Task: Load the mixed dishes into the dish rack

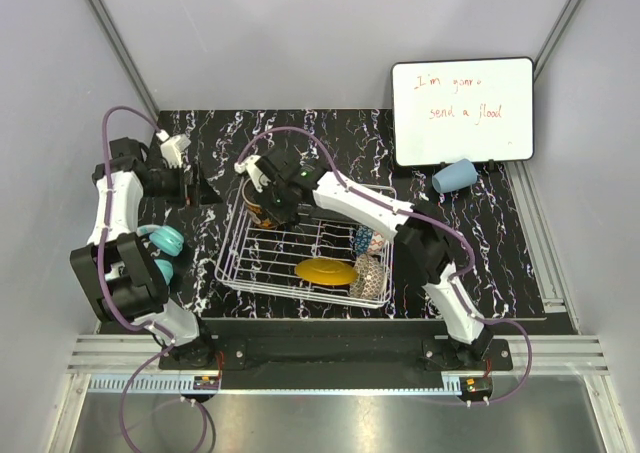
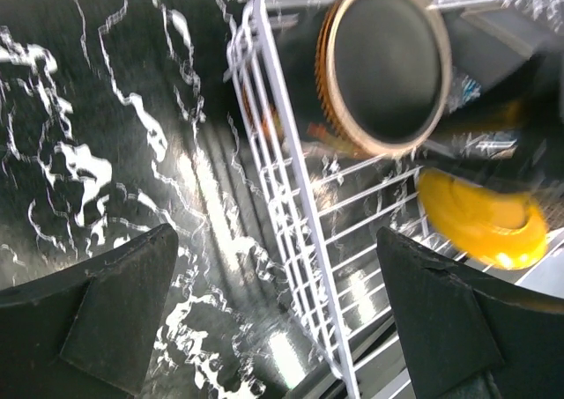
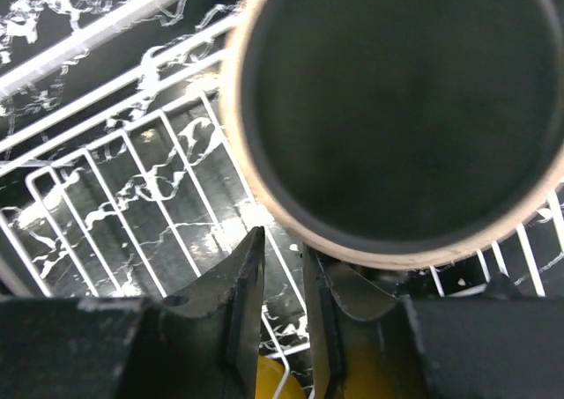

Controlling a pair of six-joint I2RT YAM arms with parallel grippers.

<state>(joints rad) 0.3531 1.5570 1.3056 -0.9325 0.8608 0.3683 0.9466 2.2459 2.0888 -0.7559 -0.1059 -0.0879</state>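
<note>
On a black marbled counter (image 1: pixel 500 263), a white wire dish rack (image 1: pixel 262 258) sits in front of two robot arms. A yellow plate (image 1: pixel 325 271) lies on the floor of the rack near its front edge. Just right of it, a beige-brown patterned bowl (image 1: pixel 368 275) sits in the near right corner, with a blue patterned bowl (image 1: pixel 364 241) behind it. Left of the rack, two teal rounded objects (image 1: pixel 168 241) rest beside the left arm. The right arm reaches across the rack to its far left corner, where the right hand (image 3: pixel 284 242) is poised at the rim of a dark-backed saucer (image 2: pixel 383 64) with an orange-brown edge. Its jaws are drawn to a narrow gap showing only wire and counter, and they do not grip the saucer. The left hand (image 2: pixel 275 240), spread wide and holding nothing, hangs over the counter just outside the rack's left wall. At the far right, a light blue cup (image 1: pixel 455 176) lies on its side against a white whiteboard (image 1: pixel 462 110) with red handwriting.
</note>
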